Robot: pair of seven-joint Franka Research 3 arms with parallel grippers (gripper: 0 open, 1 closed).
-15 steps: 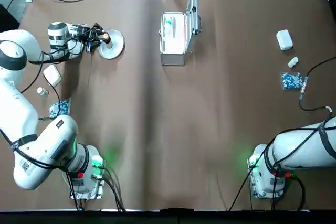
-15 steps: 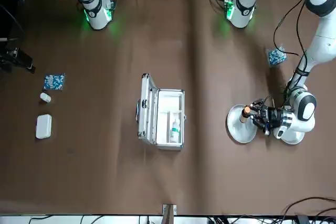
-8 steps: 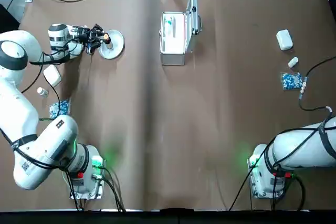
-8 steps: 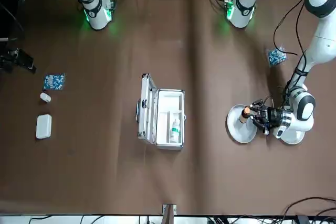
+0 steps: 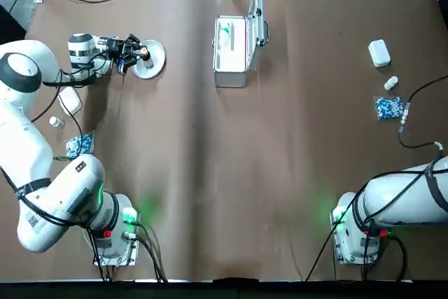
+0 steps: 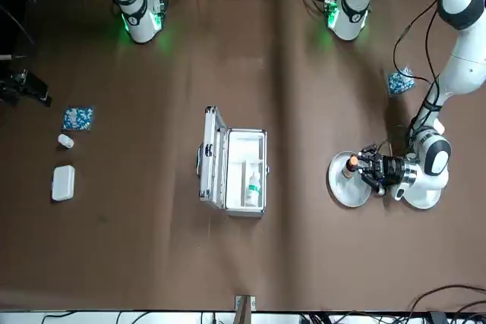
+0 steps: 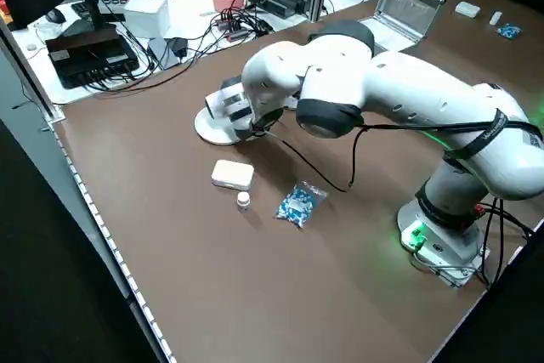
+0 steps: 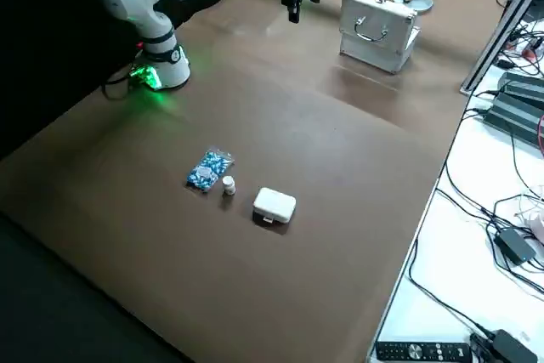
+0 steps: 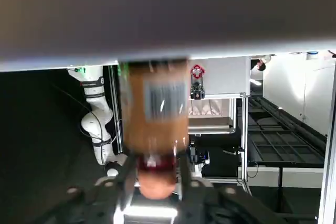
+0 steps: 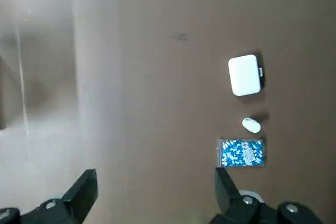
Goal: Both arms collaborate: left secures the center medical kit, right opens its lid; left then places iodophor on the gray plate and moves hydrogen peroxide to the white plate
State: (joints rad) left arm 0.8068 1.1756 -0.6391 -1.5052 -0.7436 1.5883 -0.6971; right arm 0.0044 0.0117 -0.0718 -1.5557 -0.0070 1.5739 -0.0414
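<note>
The medical kit (image 5: 231,52) stands open at the table's far middle, its lid (image 5: 258,15) upright. Inside lies a white bottle with a teal label, the hydrogen peroxide (image 6: 253,184). My left gripper (image 5: 137,52) is shut on the brown, orange-capped iodophor bottle (image 5: 143,52), held upright over the gray plate (image 5: 154,61). In the left wrist view the iodophor bottle (image 9: 155,114) sits between the fingers. Whether it touches the plate I cannot tell. The white plate (image 6: 422,196) lies beside it, mostly under the left wrist. My right gripper (image 10: 155,190) hangs open high above the table's right side.
A white box (image 5: 379,52), a small vial (image 5: 390,83) and a blue pill bag (image 5: 389,107) lie at the right. A matching box (image 5: 70,99), vial (image 5: 56,122) and pill bag (image 5: 79,145) lie at the left, under the left arm. Cables run along the far edge.
My left gripper, still shut on the iodophor bottle, has shifted slightly over the gray plate. The kit and the right arm have not moved.
</note>
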